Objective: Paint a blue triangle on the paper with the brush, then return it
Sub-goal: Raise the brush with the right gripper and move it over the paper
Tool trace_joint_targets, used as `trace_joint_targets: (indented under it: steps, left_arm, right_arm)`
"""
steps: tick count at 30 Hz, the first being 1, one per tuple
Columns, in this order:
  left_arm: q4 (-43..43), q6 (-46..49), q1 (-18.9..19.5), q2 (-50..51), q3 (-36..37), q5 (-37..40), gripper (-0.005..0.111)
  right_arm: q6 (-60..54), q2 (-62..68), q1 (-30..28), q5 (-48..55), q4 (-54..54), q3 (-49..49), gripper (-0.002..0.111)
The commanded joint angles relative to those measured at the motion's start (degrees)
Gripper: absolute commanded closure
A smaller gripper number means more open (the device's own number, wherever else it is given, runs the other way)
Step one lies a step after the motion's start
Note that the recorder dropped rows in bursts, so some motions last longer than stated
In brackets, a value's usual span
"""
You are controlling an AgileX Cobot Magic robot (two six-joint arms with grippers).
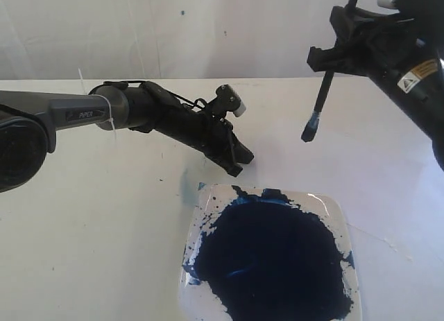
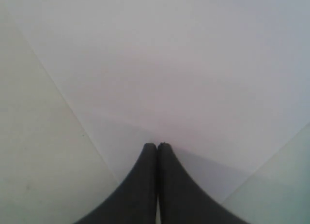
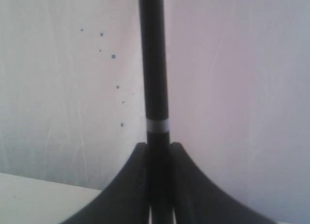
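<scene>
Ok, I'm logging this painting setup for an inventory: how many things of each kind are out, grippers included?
Black robot grippers: 2 (left gripper, right gripper)
Long black-handled paintbrush with blue-stained tip: 1
Square clear dish of dark-blue paint: 1
Thin white paper sheet: 1
Total: 5

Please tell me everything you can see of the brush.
The brush is long and thin, with a black handle, a narrow silver band and a blue-stained tip. The right gripper clamps its handle. It hangs in the air, tip down and a little tilted, above the white table, behind the dish in the exterior view. Nothing else touches it.
</scene>
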Motion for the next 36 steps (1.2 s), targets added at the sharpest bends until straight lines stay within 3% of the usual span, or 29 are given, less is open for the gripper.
trace_joint_targets:
  steps: [1, 17, 36]
  left_arm:
    - [-0.4, 0.3, -0.2, -0.2, -0.2, 1.4, 0.107]
    - [-0.4, 0.3, -0.2, -0.2, -0.2, 1.5, 0.107]
    - [-0.4, 0.3, -0.2, -0.2, -0.2, 1.6, 0.107]
  right_arm:
    - [-0.8, 5.2, -1.0, -2.4, 0.5, -3.8, 0.108]
    - [-1.2, 16.8, -1.0, -5.2, 0.1, -9.1, 0.108]
    - [-6.3, 17.6, -2.1, -2.4, 0.5, -9.2, 0.108]
